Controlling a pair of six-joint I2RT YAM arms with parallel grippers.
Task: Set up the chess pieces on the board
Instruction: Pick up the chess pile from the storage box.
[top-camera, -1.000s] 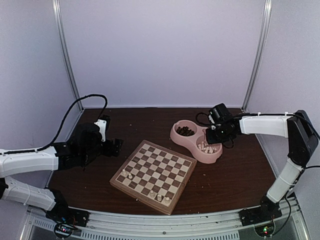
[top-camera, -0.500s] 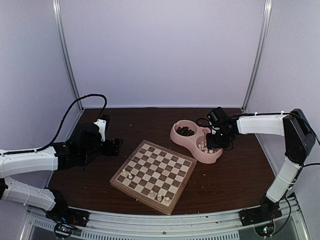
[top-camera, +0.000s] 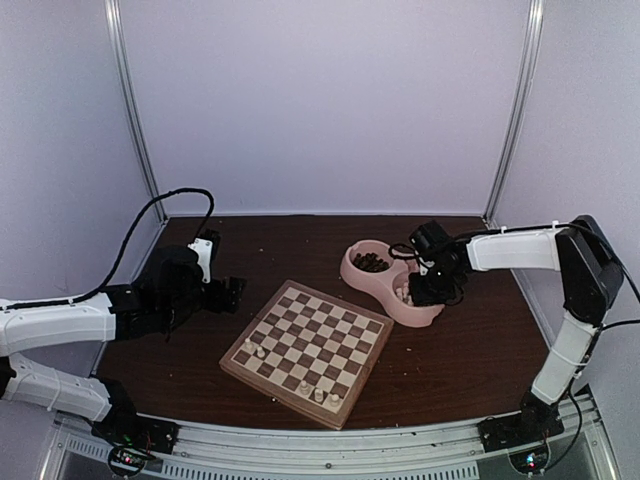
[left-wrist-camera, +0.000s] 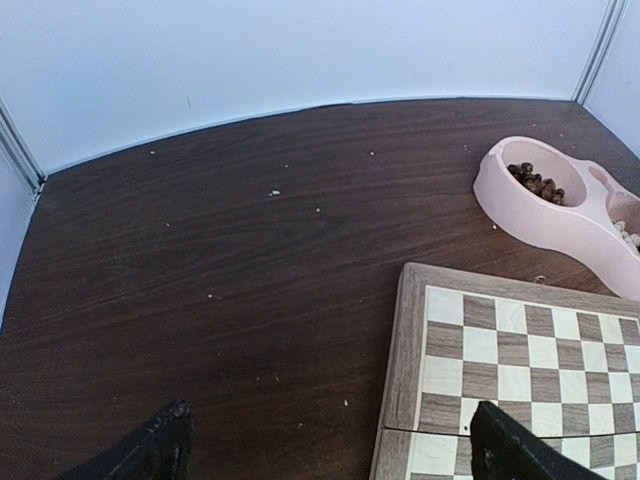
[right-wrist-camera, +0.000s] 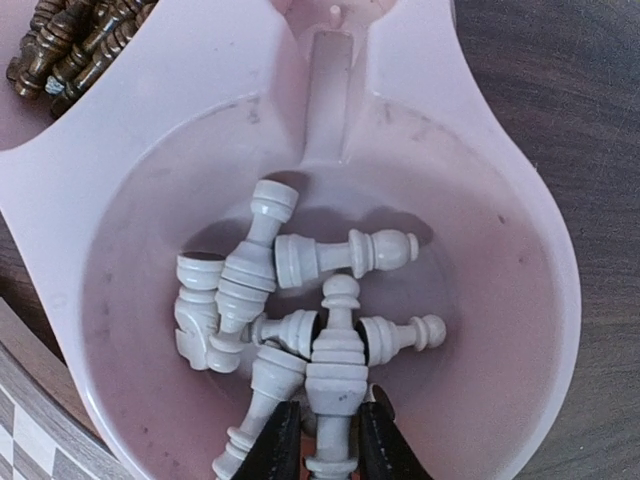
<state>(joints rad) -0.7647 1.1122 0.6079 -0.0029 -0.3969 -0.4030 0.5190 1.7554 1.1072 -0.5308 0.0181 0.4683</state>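
Right claw (right-wrist-camera: 322, 445) lowered into bowl (right-wrist-camera: 520, 300) | closing on cream piece (right-wrist-camera: 336, 365) | left claw (left-wrist-camera: 330, 445) spread, empty

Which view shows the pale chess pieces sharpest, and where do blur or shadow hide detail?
Right wrist view: pale pieces crisp in the pink bowl, soft shadows beneath. Top view: those on the board tiny and grainy. Left wrist view: dark fingertips lack detail.

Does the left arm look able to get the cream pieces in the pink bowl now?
Probably not. The right gripper is down in that compartment, closing around a cream piece, and the board lies between the left gripper and the bowl.
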